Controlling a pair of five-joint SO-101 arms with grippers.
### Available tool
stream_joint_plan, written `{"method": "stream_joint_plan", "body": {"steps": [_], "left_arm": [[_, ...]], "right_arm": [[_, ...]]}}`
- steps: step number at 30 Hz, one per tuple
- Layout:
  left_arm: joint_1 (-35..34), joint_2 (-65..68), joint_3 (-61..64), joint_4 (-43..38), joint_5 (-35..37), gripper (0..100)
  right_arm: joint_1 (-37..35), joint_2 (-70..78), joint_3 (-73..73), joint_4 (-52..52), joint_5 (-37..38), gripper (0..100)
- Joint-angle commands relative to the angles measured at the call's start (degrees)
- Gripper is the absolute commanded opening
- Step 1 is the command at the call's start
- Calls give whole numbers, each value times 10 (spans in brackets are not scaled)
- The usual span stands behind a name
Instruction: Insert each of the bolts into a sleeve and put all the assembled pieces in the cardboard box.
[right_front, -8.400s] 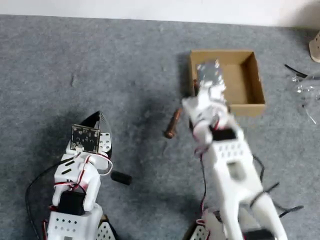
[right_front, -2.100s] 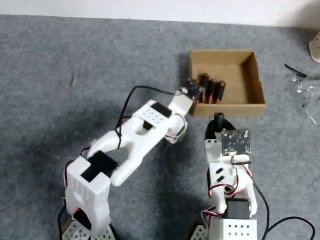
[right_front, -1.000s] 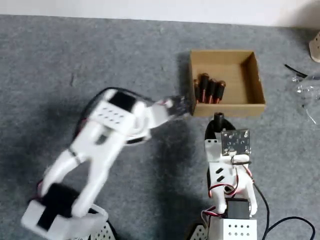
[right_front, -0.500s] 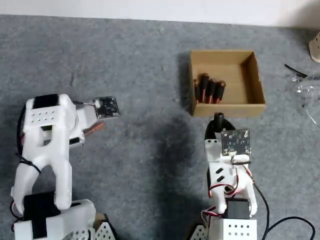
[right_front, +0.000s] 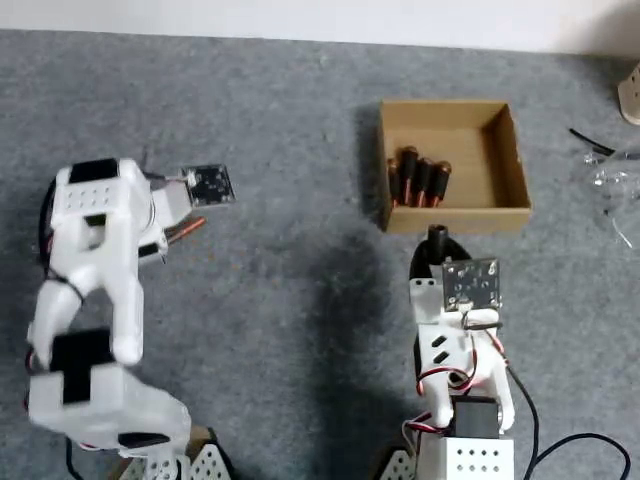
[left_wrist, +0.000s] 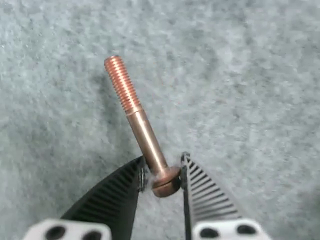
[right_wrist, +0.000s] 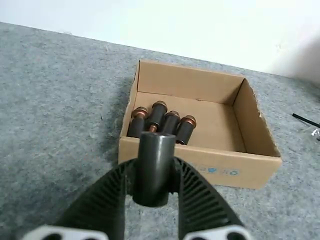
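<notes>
My left gripper (left_wrist: 162, 172) is shut on the head of a copper bolt (left_wrist: 138, 119), whose threaded end points away over the grey carpet. From above, that bolt (right_front: 187, 230) pokes out under the left arm at the table's left side. My right gripper (right_wrist: 152, 172) is shut on a dark sleeve (right_wrist: 153, 162) held upright, just in front of the cardboard box (right_wrist: 225, 162). In the high view the sleeve (right_front: 437, 240) stands below the box (right_front: 505, 165). Several assembled pieces (right_front: 418, 178) lie side by side in the box's left part, and these assembled pieces (right_wrist: 160, 120) lie beyond the sleeve.
Thin wires and clear bits (right_front: 605, 165) lie on the carpet at the far right. A pale object (right_front: 631, 95) sits at the right edge. Open carpet lies between the two arms.
The left arm has swung from beside the box to the table's left side, bolt in its gripper. In the last half second it shifted slightly farther back. The right arm stayed still.
</notes>
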Motion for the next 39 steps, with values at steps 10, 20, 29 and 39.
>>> {"method": "stream_joint_plan", "body": {"steps": [10,20,29,39], "left_arm": [[11,139,-189,94,84,300],[36,143,-298,113,647,236],[38,146,-283,149,1273,258],[53,146,-258,131,1447,258]], "right_arm": [[6,-12,58,-21,-1,4],[6,-12,58,-21,-1,4],[6,-12,58,-22,0,4],[6,-12,58,-22,0,4]]}}
